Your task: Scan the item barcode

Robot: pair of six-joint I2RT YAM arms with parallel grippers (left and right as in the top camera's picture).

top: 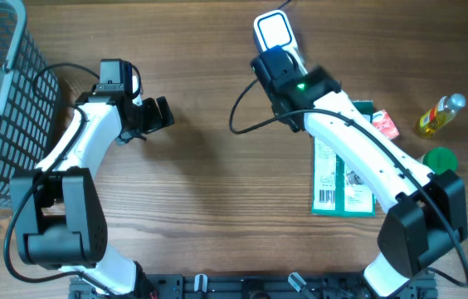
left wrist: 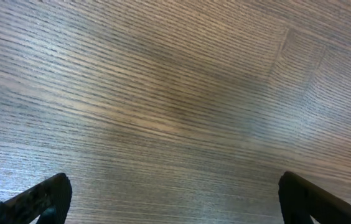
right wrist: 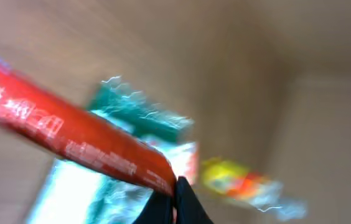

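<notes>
The right end effector (right wrist: 175, 193) was closed, its fingers pinched together on the end of a long red packet (right wrist: 70, 134) with white print. I took this packet for the item to be scanned. It was held up in the air over the far middle of the surface (top: 217, 208), close to a white device (top: 273, 31) with a blue rim, which was probably the scanner, though I could not be sure of it. The wrist view was much smeared, so I judged that the arm was in motion and the packet was not steady. I could not find any barcode on the red side that showed. To do this step well, the wrist should turn the packet until its code faces the window of the device, keeping the fingers off the printed part. It should then hold the packet flat and quiet just before the window, not touching it. A thin packet may bend or swing, so slow moves would be better. The left end effector (top: 158, 113) stood fully open and empty above bare wood on the left, well apart, and it should remain there. A green box (top: 338, 191) and a yellow bottle (top: 441, 114) lay on the right.
</notes>
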